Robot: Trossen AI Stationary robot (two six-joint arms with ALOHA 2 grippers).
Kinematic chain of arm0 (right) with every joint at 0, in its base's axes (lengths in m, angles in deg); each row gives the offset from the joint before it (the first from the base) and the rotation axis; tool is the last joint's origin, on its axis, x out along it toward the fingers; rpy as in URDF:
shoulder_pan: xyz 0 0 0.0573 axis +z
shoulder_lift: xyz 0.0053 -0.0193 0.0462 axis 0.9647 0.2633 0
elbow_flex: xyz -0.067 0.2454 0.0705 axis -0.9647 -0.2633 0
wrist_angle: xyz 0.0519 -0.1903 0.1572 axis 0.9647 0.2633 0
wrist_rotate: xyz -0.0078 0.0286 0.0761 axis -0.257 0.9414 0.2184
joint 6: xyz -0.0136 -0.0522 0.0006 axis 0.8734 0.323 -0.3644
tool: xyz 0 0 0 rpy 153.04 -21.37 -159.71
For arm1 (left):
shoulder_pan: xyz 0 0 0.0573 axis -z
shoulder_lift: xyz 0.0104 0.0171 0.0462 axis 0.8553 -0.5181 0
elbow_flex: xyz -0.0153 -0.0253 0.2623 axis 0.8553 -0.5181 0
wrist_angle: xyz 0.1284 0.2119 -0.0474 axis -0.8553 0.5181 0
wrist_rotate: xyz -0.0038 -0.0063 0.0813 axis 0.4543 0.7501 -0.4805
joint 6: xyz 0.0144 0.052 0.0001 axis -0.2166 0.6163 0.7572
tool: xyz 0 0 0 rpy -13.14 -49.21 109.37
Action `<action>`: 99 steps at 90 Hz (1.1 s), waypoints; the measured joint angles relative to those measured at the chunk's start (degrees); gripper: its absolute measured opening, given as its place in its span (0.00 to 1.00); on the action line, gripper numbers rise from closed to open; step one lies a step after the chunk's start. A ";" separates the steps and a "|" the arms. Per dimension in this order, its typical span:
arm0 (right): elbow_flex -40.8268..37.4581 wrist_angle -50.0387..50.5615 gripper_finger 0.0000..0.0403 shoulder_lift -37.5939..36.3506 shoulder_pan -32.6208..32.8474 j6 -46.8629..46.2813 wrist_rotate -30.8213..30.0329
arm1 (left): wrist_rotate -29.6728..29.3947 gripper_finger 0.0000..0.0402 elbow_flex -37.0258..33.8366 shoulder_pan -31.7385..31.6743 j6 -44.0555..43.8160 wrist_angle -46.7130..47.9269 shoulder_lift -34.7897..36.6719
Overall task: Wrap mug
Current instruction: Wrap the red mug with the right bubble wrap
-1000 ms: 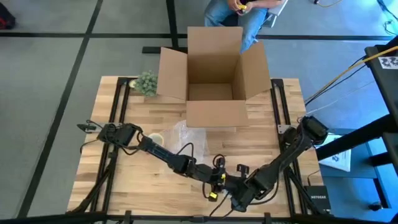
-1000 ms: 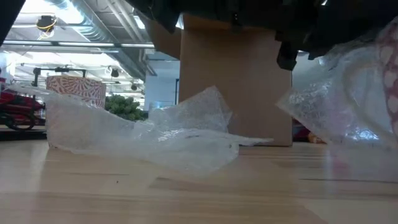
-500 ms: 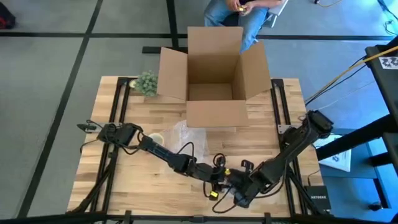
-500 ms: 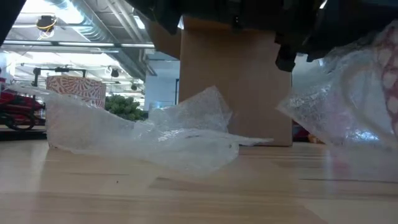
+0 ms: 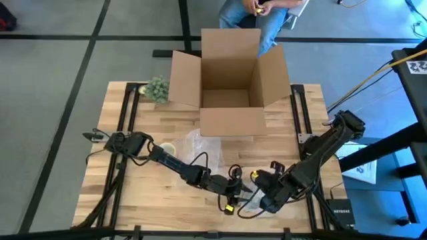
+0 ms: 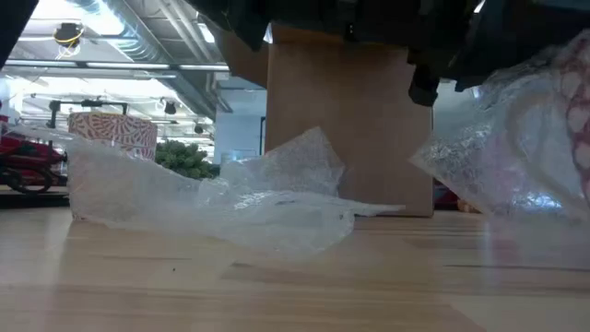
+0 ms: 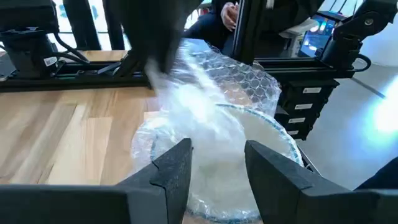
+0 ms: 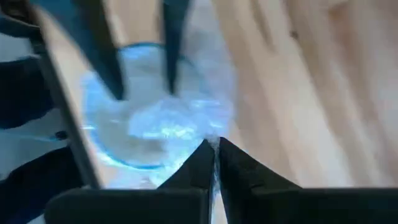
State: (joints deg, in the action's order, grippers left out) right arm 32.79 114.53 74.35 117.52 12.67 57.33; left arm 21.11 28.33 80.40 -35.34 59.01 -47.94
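Observation:
A white mug with a blue rim (image 7: 255, 134) lies near the table's front edge, half covered by clear bubble wrap (image 7: 233, 74). The right wrist view shows its round rim (image 8: 93, 134). My left gripper (image 5: 235, 192) comes in from the left. It is open, and its two fingers (image 7: 171, 171) stand at the mug's mouth. My right gripper (image 5: 262, 197) is just to the right of the mug and shut on the wrap. In the low view the wrapped bundle (image 6: 521, 152) rests on the table at the right. My left gripper has its fingertips (image 8: 117, 87) over the wrap-covered mouth of the mug; I cannot tell whether they touch it. My right gripper pinches a thin edge of the bubble wrap (image 8: 214, 138) between its shut fingertips, beside the mug's rim. The sheet runs from there over the mug.
An open cardboard box (image 5: 230, 80) stands at the far middle, with a small green plant (image 5: 157, 88) to its left. A second mug (image 5: 167, 148) and a loose sheet of bubble wrap (image 5: 200, 143) lie at mid-left. A person (image 5: 260, 13) sits beyond the box.
My right gripper has gone toward the table's far edge and a little to the right, staying shut on the wrap, while its arm has swung out toward the right edge. The wrap has been drawn along with it over the mug. My left gripper has kept still.

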 joint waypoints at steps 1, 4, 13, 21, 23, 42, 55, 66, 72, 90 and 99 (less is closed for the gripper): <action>-0.03 0.12 0.00 0.01 0.00 -0.11 -0.15 | 0.00 0.33 0.00 0.00 0.00 0.00 0.00; -0.21 -0.12 0.00 0.03 0.00 -0.22 -0.45 | 0.00 0.33 0.00 0.00 0.02 -0.02 0.00; -1.16 -4.38 0.00 0.05 0.00 0.50 -0.75 | 0.00 0.33 0.00 0.00 0.04 -0.01 0.00; -2.49 -11.82 0.00 0.05 0.00 2.22 -0.79 | 0.00 0.33 0.00 0.00 0.08 -0.02 0.00; -3.02 -13.92 0.00 0.07 0.00 2.62 -0.77 | 0.00 0.33 0.00 0.00 0.07 -0.01 0.00; -7.64 -23.72 0.00 4.62 -0.07 2.80 1.78 | 0.00 0.33 0.01 0.00 0.14 -0.07 0.00; -7.65 -25.61 0.00 8.17 -0.09 2.86 3.92 | 0.23 0.33 0.00 0.00 0.48 0.14 0.80; -7.33 -26.59 0.00 8.58 -0.07 3.14 3.92 | 0.23 0.33 -0.23 0.04 0.51 1.49 2.21; -6.45 -25.69 0.00 8.77 -0.07 4.27 3.82 | 0.07 0.33 -0.24 0.04 0.90 1.63 2.43; -3.63 -25.02 0.00 9.01 -0.09 7.53 3.60 | -4.79 0.33 0.06 -0.08 -0.32 5.31 1.75; -3.54 -24.98 0.00 9.01 -0.07 7.30 3.38 | -4.57 0.33 0.07 -0.20 -0.77 5.38 1.02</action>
State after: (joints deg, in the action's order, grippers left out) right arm 29.25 89.55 83.36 117.45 19.97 60.72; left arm 16.54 28.40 80.21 -36.12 64.39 -46.92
